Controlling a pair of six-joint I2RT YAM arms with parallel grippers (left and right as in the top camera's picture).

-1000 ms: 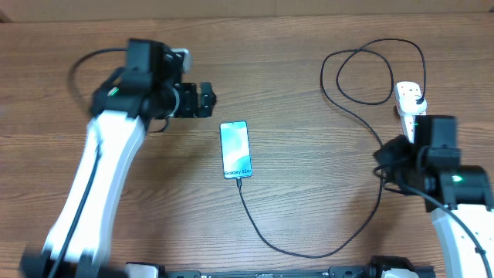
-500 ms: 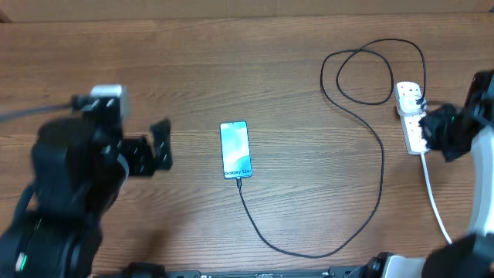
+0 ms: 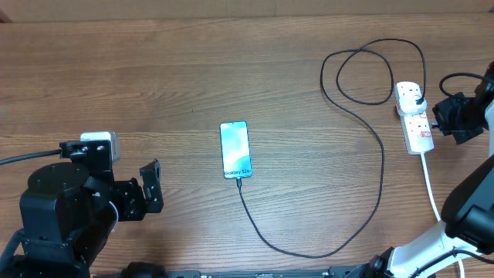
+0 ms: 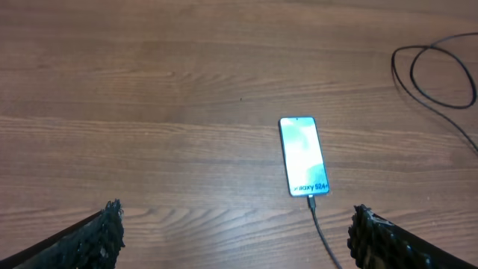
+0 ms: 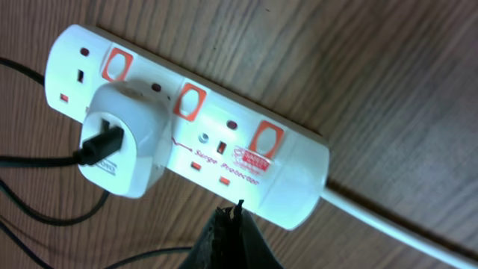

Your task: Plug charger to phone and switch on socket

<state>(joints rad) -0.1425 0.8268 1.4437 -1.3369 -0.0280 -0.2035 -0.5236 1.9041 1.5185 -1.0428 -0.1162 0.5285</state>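
The phone (image 3: 235,149) lies flat mid-table with its teal screen lit; it also shows in the left wrist view (image 4: 304,155). The black charger cable (image 3: 309,251) is plugged into the phone's near end, loops right and up, and ends at a white plug (image 5: 123,146) seated in the white socket strip (image 3: 414,117). The strip's red switches (image 5: 267,140) show in the right wrist view. My right gripper (image 5: 237,213) is shut and empty, its tip just beside the strip (image 5: 299,161). My left gripper (image 4: 235,232) is open, raised and to the left of the phone.
The strip's thick white cord (image 3: 432,193) runs toward the front right edge. The charger cable forms a loop (image 3: 370,73) at the back right. The table is brown wood.
My left arm has swung back from the phone toward the front left. My right arm has moved from in front of the strip to its right side.
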